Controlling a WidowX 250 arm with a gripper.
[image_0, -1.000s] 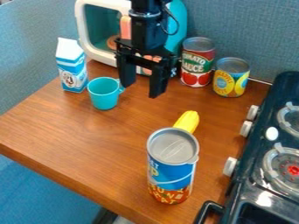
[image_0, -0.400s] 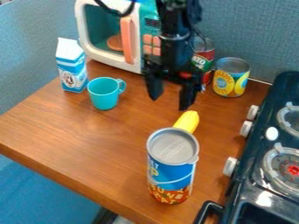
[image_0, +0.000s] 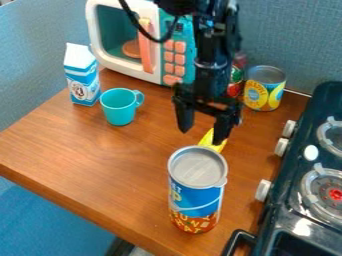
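The black gripper (image_0: 202, 134) hangs open just above and behind a yellow object (image_0: 212, 141), with nothing between its fingers. One finger overlaps part of that yellow object in the view. In front of it stands a tall blue can (image_0: 196, 192) with a grey lid, hiding the yellow object's lower end. A teal cup (image_0: 120, 107) stands upright to the left. Behind the arm, a red tomato can (image_0: 236, 82) is mostly hidden, and a yellow-labelled can (image_0: 264, 90) stands at its right.
A toy microwave (image_0: 127, 37) stands at the back left, beside a blue and white milk carton (image_0: 82, 77). The black toy stove (image_0: 300, 185) borders the table's (image_0: 100, 167) right side. The table's front edge runs diagonally across the lower left.
From the microwave's front, the gripper has moved right and toward the camera, down to the yellow object. The cans, cup and carton have stayed in place.
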